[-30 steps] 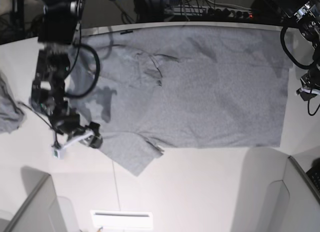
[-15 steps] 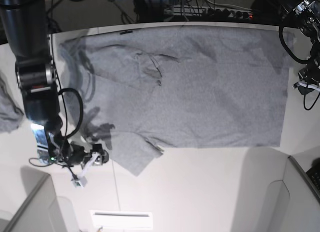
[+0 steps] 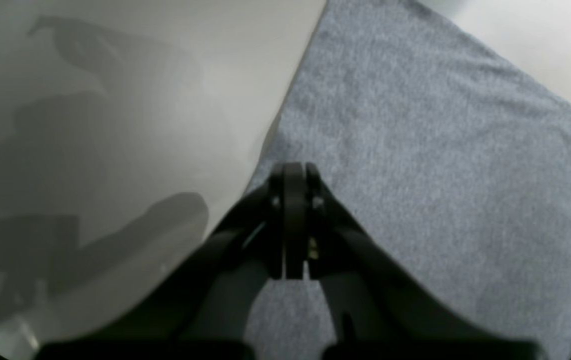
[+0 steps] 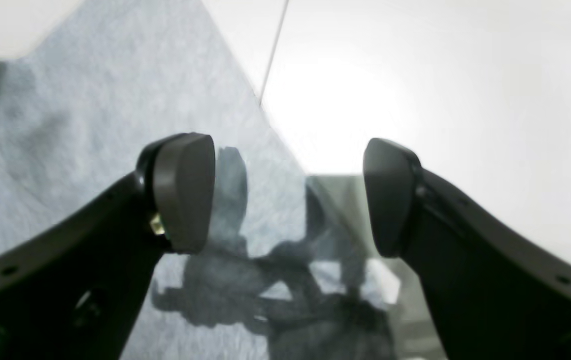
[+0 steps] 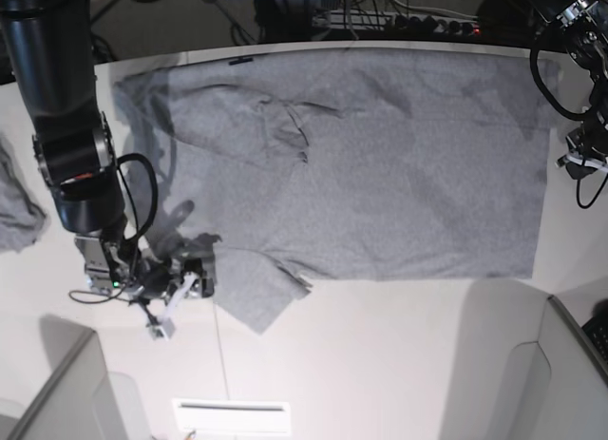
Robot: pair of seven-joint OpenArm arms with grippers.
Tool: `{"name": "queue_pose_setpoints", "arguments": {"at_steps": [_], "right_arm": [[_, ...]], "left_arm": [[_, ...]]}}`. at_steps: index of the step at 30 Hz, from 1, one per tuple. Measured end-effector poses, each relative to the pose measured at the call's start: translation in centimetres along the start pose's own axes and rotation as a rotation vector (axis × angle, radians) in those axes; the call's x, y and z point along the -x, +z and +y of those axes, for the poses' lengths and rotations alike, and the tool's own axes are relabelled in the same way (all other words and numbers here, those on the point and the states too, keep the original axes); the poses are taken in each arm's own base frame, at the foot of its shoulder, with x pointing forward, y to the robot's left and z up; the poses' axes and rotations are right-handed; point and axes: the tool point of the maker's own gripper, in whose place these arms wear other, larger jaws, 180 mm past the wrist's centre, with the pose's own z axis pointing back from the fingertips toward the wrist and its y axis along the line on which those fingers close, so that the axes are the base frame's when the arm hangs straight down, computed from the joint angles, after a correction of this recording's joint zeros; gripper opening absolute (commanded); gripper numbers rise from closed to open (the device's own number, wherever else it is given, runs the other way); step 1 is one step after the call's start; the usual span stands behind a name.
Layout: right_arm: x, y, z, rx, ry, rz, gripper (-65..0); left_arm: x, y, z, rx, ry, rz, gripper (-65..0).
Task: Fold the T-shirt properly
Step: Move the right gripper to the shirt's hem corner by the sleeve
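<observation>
I see one T-shirt (image 5: 380, 164) spread flat on the table (image 5: 380, 364) (plain side up). My right gripper (image 5: 185, 286) gapes empty at its lower sleeve; my left gripper (image 3: 288, 175) is clenched, grasping nothing.

The right arm (image 5: 66, 107) is showing as a thick matte-black cylinder with a ribbed collar bearing a small red mark, and a black cable (image 5: 142, 188) is looping off its side down to a wrist studded with tiny green lights and pale plastic pieces. Its end effector (image 4: 288, 200) is wearing two curved black fingers with smooth, rounded dark-grey pads (image 4: 183, 192), small holes dotting the finger arms. The left end effector (image 3: 293, 225) is looking all black too, with small screws by its tips, while black cables are curling around the left arm (image 5: 579, 69).
</observation>
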Motion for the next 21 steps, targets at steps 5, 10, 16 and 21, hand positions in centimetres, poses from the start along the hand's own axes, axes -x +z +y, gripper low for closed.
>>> {"name": "queue_pose_setpoints", "arguments": {"at_steps": [5, 10, 16, 21], "right_arm": [[0.5, -0.1, -1.0, 0.061, 0.021, 0.006, -20.9], [1.0, -1.1, 0.5, 0.066, 0.123, 0.020, -21.6], [0.7, -2.0, 2.6, 0.034, 0.123, -0.004, -21.9], [0.6, -2.1, 2.6, 0.033, 0.122, -0.013, -24.9]], "left_arm": [[1.1, 0.2, 0.6, -0.017, -0.005, 0.029, -65.0], [1.1, 0.1, 0.5, -0.013, -0.002, 0.028, -65.0], [1.1, 0.1, 0.5, -0.012, -0.002, 0.026, -65.0], [1.1, 0.2, 0.6, -0.014, -0.004, 0.028, -65.0]]}}
